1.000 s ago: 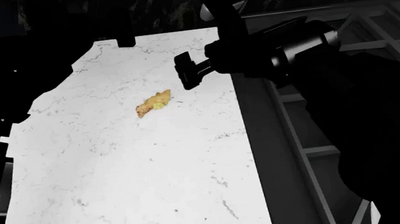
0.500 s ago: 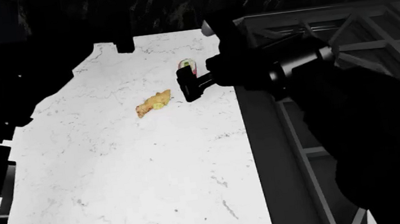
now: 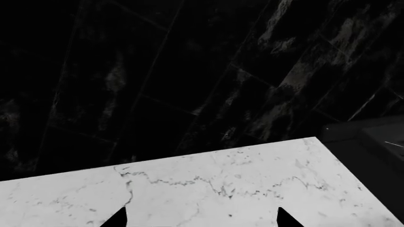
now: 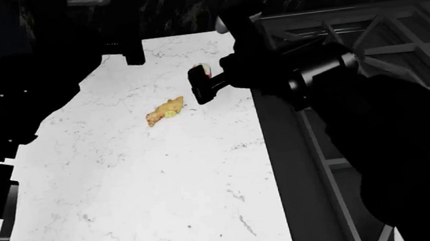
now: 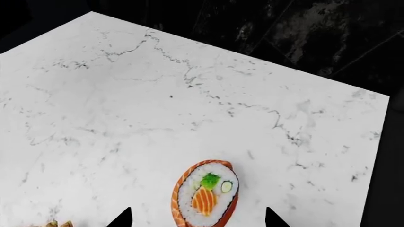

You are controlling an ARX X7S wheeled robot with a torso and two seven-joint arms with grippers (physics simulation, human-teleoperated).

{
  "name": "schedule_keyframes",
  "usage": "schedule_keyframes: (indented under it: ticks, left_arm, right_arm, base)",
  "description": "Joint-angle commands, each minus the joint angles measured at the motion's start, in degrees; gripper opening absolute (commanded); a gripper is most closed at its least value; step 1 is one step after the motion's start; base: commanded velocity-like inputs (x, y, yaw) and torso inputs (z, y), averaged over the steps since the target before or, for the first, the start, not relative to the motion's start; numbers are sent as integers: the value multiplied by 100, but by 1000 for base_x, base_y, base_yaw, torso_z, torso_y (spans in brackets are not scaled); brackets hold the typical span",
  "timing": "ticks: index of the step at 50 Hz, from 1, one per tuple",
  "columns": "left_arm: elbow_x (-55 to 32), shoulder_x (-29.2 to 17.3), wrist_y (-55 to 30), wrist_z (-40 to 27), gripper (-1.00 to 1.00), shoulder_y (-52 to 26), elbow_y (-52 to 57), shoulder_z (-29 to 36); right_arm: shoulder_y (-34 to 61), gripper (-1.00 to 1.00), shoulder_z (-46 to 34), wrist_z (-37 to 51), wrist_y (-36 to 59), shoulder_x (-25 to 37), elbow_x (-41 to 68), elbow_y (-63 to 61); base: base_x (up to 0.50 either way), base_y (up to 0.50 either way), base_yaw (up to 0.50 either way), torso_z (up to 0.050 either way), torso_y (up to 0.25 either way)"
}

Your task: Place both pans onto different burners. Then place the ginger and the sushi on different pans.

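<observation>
A: What are you working over, biggest thing first?

B: You are looking down on the white marble counter, which is filling most of the head view. The dark stove is sitting along its right edge, with grate bars showing. The black tiled wall is running behind the counter's far edge.

A: And my arms?

B: Your right arm is reaching in from the stove side, and your right gripper is hanging over the counter close to that stove-side edge. Its two fingertips are standing spread apart, one on each side of the sushi, and they are not pinching it. Your left gripper is hovering over the counter's far strip, facing the wall, with its tips also standing wide apart and nothing between them.

A: Where are the food items lying?

B: The sushi is sitting on the counter near the stove-side edge, leaning with its cut face of white rice and orange and green filling showing to your right wrist camera. In the head view it is mostly hidden behind the gripper. The ginger is lying flat on the counter, near the sushi but apart from it, on the side away from the stove.

A: And the pans?

B: You are not seeing them in any view here.
</observation>
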Motion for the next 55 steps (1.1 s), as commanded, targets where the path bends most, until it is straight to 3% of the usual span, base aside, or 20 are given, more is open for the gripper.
schedule_keyframes:
  ticks: [1, 27, 50, 55]
  left_arm:
    - [-5, -67, 23, 55, 100, 73, 153, 30]
    - [73, -185, -9, 230, 100, 258, 595, 288]
    - [-38, -263, 99, 96, 100, 185, 728, 50]
    - [-41, -315, 75, 96, 100, 225, 902, 85]
  right_arm:
    - [47, 100, 6, 16, -118, 0, -74, -64]
    - [119, 100, 1, 59, -289, 0, 14, -14]
    - [188, 100, -34, 6, -393, 0, 110, -29]
    - [192, 100, -27, 12, -399, 0, 121, -20]
  base:
    - [0, 0, 0, 0, 0]
    - [0, 0, 0, 0, 0]
    - [0, 0, 0, 0, 0]
    - [0, 0, 0, 0, -221]
